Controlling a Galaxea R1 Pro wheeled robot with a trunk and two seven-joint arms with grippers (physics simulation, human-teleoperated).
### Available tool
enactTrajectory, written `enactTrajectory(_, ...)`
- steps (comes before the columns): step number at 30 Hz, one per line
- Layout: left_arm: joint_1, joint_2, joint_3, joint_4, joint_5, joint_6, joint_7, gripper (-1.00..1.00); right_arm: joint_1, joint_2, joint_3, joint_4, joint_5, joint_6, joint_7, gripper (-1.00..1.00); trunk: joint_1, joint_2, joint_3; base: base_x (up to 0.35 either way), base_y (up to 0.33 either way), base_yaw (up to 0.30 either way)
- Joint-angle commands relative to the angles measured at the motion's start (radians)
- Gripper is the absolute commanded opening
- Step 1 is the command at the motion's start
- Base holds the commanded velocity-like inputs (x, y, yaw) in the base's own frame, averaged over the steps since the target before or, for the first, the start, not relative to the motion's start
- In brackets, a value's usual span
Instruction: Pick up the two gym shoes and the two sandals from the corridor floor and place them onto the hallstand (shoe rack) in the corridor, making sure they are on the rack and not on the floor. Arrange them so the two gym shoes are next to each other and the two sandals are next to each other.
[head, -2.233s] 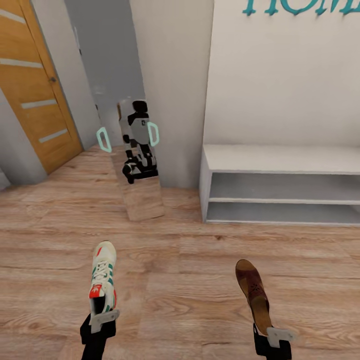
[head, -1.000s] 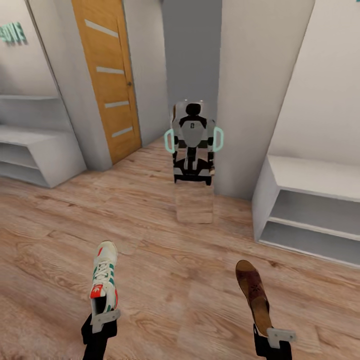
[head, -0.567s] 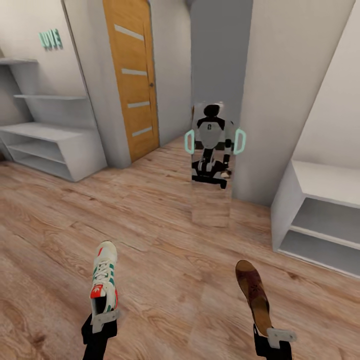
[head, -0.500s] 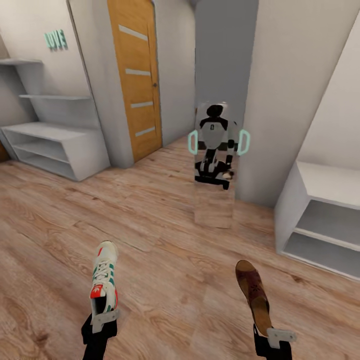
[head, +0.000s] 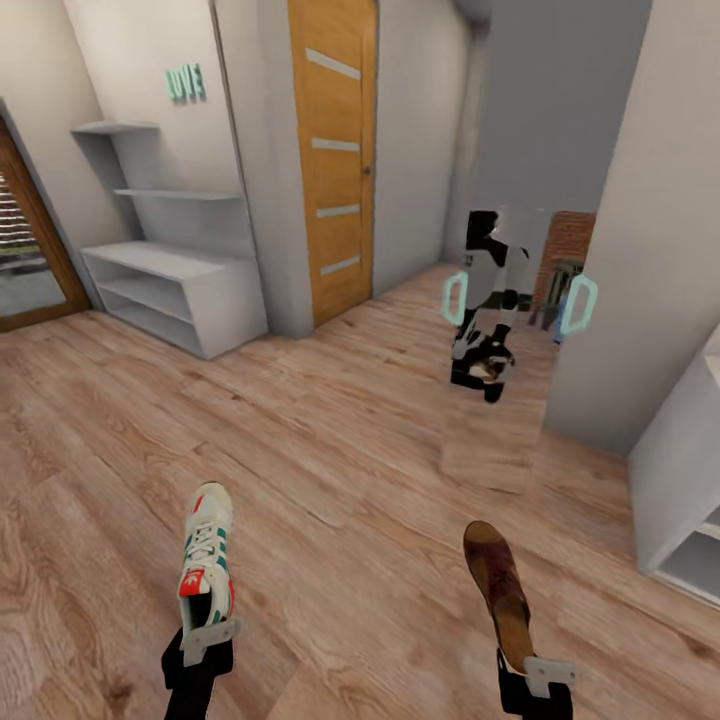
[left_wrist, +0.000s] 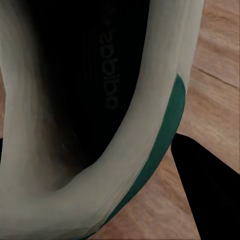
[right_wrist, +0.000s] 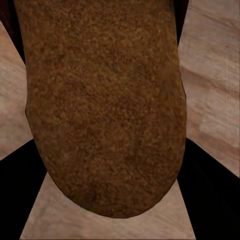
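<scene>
I read "LOVE" (head: 186, 82) on the far wall and "adidas" (left_wrist: 110, 67) inside the gym shoe (head: 207, 555) — my left gripper (head: 208, 638) pinches its heel; my right gripper (head: 548, 674) pinches the sandal (head: 495, 592) — both above the corridor floor (head: 340, 480).

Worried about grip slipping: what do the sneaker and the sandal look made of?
Sneaker: off-white, smooth matte upper, probably leather or synthetic, with green stripes and white laces. Sandal: dark brown, leather-look; its footbed looks grainy and mottled, maybe suede or cork.
</scene>
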Motion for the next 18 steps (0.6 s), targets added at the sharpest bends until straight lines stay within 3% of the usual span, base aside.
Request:
enactTrajectory(1, -0.001, -0.001, 0.003, 0.001, 0.001, -0.003, -0.003, -1.00, 0.000, 0.003, 0.002, 0.000, 0.001, -0.002, -0.005, -1.00, 0.000, 0.000, -0.001, 0.316, 0.125, 0.279)
enactTrajectory(18, -0.001, -0.001, 0.004, 0.000, 0.002, -0.004, -0.003, -1.00, 0.000, 0.007, 0.002, 0.000, 0.002, -0.002, -0.005, -1.00, 0.000, 0.000, -0.008, 0.314, 0.122, 0.272)
